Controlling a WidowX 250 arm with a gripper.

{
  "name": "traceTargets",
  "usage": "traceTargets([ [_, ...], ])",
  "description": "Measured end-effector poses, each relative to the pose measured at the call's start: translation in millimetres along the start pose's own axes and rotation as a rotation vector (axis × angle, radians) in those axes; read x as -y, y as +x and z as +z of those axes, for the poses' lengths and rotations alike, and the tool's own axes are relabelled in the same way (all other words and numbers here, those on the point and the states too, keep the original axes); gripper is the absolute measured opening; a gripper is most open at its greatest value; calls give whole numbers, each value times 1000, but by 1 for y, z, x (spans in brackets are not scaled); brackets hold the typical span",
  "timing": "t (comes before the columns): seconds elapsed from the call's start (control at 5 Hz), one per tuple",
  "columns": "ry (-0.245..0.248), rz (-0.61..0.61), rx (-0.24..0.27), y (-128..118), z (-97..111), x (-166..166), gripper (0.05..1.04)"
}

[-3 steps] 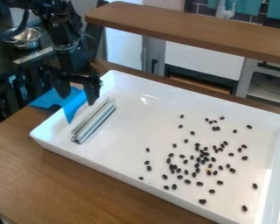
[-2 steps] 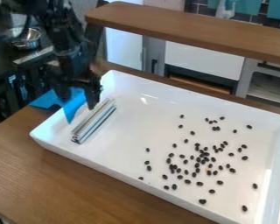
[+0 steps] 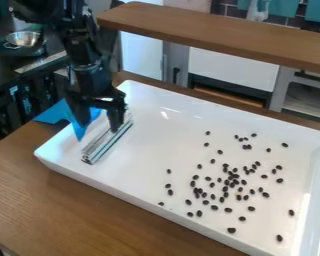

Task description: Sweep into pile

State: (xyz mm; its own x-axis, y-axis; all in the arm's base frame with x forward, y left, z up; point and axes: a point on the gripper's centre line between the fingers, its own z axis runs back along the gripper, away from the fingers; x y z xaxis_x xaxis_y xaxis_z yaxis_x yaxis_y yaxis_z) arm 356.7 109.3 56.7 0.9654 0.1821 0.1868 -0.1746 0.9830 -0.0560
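The black gripper (image 3: pixel 99 122) hangs over the left end of the white tray (image 3: pixel 146 165), its two fingers spread apart. One finger is in front of the upper part of a silver metal bar (image 3: pixel 108 143) that lies in the tray; whether they touch I cannot tell. The other finger is by a blue sheet (image 3: pixel 81 128) draped over the tray's left rim. Many small black beans (image 3: pixel 231 181) lie scattered over the right half of the tray, thickest toward its middle right.
A raised wooden shelf (image 3: pixel 216 34) runs behind the tray. The tray rests on a wooden table (image 3: pixel 76 207). A metal bowl (image 3: pixel 24 39) stands on a dark counter at the upper left.
The gripper has moved right and somewhat down, from beside the bar to over its upper part. The beans, bar and tray have stayed put.
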Motion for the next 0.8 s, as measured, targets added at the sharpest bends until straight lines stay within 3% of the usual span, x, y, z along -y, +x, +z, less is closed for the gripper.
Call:
traceTargets([
  [0.8, 25, 35, -18, 3, -13, 1, 999],
])
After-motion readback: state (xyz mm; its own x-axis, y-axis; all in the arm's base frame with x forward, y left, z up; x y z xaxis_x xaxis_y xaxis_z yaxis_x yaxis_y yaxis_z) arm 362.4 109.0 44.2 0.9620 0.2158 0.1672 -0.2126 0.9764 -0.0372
